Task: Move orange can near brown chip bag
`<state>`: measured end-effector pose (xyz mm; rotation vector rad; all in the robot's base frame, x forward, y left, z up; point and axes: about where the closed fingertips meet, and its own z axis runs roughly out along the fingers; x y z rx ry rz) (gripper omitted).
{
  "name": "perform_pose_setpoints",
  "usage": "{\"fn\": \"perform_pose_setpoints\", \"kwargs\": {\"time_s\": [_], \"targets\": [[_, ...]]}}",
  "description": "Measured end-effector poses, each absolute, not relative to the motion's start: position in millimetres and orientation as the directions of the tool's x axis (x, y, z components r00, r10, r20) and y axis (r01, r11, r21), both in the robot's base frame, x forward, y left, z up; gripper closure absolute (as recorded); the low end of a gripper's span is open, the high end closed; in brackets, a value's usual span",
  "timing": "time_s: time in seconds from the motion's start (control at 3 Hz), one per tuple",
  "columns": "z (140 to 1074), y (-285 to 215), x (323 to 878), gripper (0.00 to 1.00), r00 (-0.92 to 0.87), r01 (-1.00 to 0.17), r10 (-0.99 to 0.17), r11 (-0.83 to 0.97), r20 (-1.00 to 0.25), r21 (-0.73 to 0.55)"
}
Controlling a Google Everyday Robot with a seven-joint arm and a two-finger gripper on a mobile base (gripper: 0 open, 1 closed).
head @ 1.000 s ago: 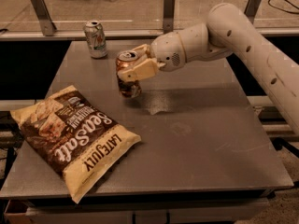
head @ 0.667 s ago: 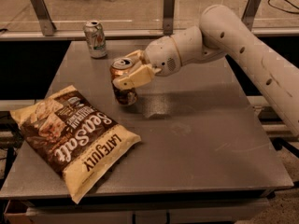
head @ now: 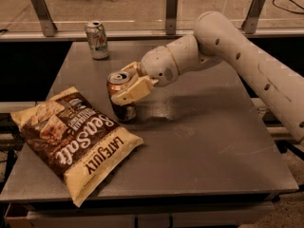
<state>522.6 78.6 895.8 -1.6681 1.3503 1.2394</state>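
The orange can stands upright at the middle left of the grey table, just right of the brown chip bag. My gripper reaches in from the right and is opening around the can's upper part; one cream finger lies across its front. The bag lies flat at the table's front left, with its "Sea Salt" lettering facing up. The can's lower edge is a small gap from the bag's upper right edge.
A silver-green can stands at the table's back left. My white arm spans in from the right over the table's back half. A rail with metal posts runs behind the table.
My gripper has carried the orange can left and toward the front, closer to the brown chip bag, and lower to the table. The bag and the silver-green can have not moved.
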Motion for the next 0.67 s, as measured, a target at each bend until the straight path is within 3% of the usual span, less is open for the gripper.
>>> {"fn": "perform_pose_setpoints", "kwargs": {"time_s": [0.33, 0.67], "targets": [[890.8, 81.0, 516.9, 0.13, 0.013, -0.959, -0.354, -0.269, -0.935, 0.088], [887.9, 80.8, 513.7, 0.0, 0.007, -0.957, -0.357, -0.274, -0.934, 0.097]]}}
